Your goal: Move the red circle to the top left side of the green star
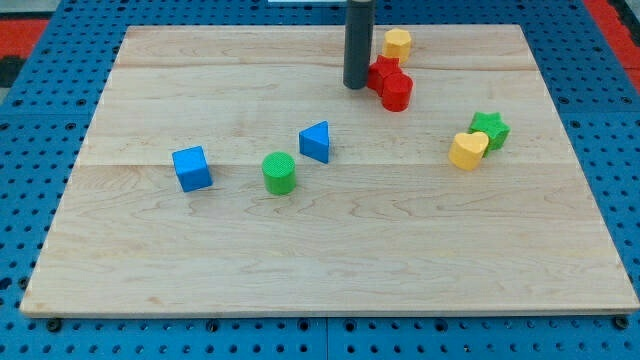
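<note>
The red circle [397, 92] lies near the view's top, right of centre, touching a second red block [380, 72] just above-left of it. The green star [490, 129] sits further to the view's right and lower, with a yellow heart [467, 150] touching its lower left. My tip [355, 85] is a dark rod standing just left of the two red blocks, close against the upper red block. The red circle is left of and above the green star, a clear gap apart.
A yellow hexagon-like block [397, 43] sits above the red blocks. A blue triangle [316, 141], a green cylinder [279, 172] and a blue cube [192, 168] lie in the board's left-centre. The wooden board [330, 260] rests on a blue pegboard.
</note>
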